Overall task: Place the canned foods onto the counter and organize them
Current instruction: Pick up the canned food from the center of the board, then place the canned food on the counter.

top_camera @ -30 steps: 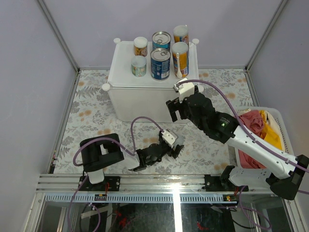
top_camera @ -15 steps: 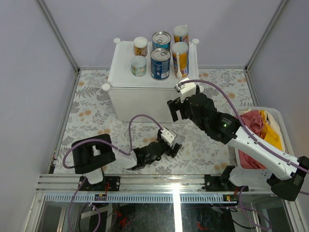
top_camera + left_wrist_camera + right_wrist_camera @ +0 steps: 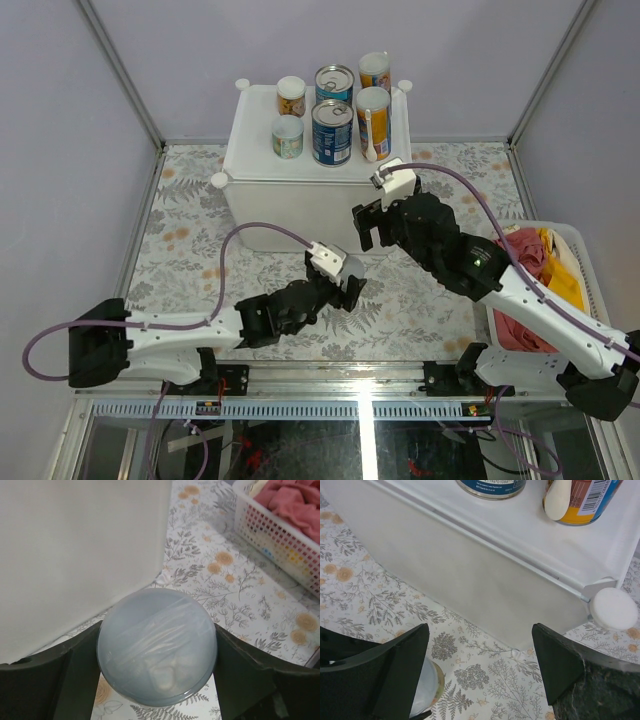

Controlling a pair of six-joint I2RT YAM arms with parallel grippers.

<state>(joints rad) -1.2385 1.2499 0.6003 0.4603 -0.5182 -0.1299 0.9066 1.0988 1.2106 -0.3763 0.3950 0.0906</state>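
Note:
Several canned foods stand on the counter (image 3: 255, 150), a big white cube at the back: two blue tins (image 3: 332, 131), two tall yellow-orange cans (image 3: 372, 123), a short orange jar (image 3: 291, 96) and a short green one (image 3: 287, 137). My left gripper (image 3: 347, 288) is in front of the counter, shut on a can with a pale lid (image 3: 157, 647); both fingers press its sides. That can also shows at the lower left of the right wrist view (image 3: 426, 687). My right gripper (image 3: 480, 635) hangs open and empty at the counter's front right corner.
A white slatted basket (image 3: 580, 250) with red and yellow cloth sits at the right, its wall (image 3: 280, 530) showing in the left wrist view. The counter's front wall (image 3: 85, 555) is close behind the held can. A round corner knob (image 3: 613, 608) sticks out near my right gripper.
The left arm has swung and stretched out, carrying its gripper up and left toward the counter, and its jaws have stayed around the can. The right gripper drifted slightly right.

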